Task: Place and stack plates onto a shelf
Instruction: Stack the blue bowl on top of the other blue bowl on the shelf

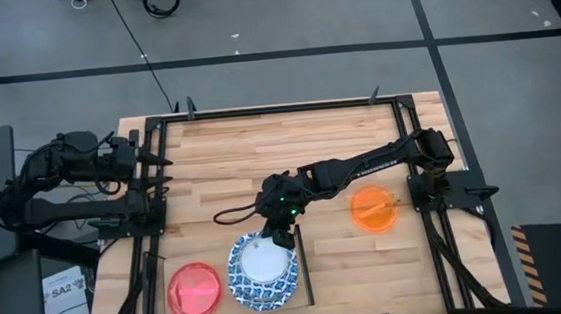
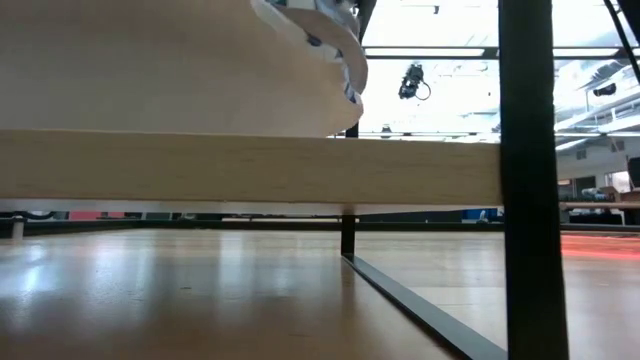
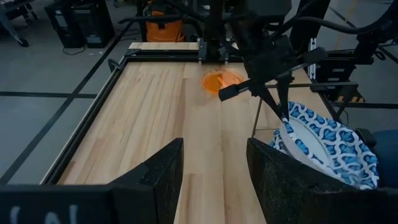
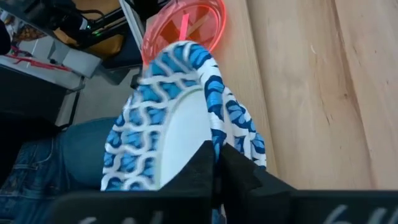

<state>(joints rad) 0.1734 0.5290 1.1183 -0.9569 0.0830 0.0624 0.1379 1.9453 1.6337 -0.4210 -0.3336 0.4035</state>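
Blue plate (image 1: 263, 271): on the shelf (image 1: 200, 261), tilted, its rim pinched in our right gripper (image 1: 281, 239), jaws closed on it. Red plate (image 1: 195, 290): flat on the shelf beside it. Orange plate (image 1: 374, 210): on the table (image 1: 221, 162), not yet shelved. Left gripper (image 1: 166, 164): parked at the table's left edge, jaws open and empty. Stacking seems barely begun.

From my low camera the blue-and-white plate (image 2: 335, 40) is cut off by the top edge, and the shelf (image 2: 250, 165) hides only part of what is behind it. In my right wrist feed the fingers (image 4: 208, 171) cover the plate's near rim.
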